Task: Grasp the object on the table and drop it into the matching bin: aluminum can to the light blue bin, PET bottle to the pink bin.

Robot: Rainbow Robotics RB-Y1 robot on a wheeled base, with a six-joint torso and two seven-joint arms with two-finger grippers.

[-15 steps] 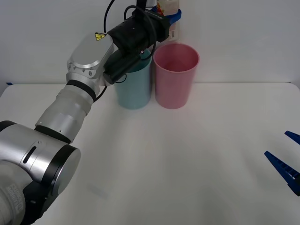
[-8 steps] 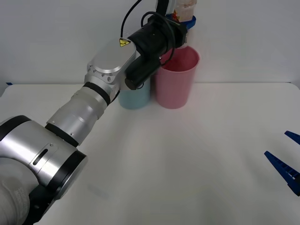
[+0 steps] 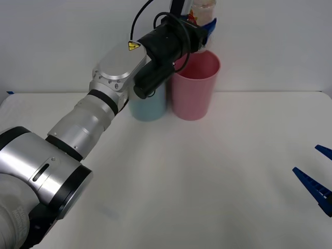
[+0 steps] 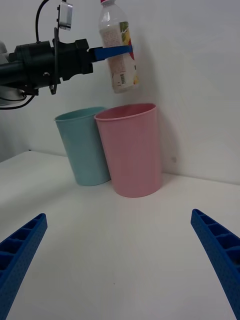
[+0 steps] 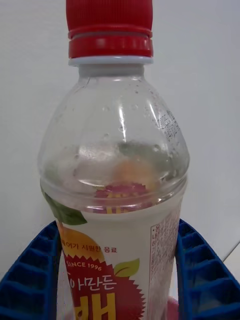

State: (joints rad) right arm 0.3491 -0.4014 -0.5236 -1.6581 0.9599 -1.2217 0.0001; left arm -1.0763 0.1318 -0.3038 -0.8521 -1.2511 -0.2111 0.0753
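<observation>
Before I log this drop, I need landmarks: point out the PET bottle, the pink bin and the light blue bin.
PET bottle (image 4: 120, 55): right wrist view, on its label.
pink bin (image 4: 132, 155): right wrist view, on its outer wall.
light blue bin (image 4: 85, 150): right wrist view, on its outer wall.

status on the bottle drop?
Left gripper opening around small clear red-capped plastic bottle, upright above tall pink plastic bin. Right gripper open, low over white table. Nothing in the way.

Over the last second the left gripper (image 3: 203, 22), fingers (image 5: 200, 272) opening around the bottle (image 3: 202, 6), has swung from above the blue bin (image 3: 148, 104) to above the pink bin (image 3: 195, 85), rising slightly.
</observation>
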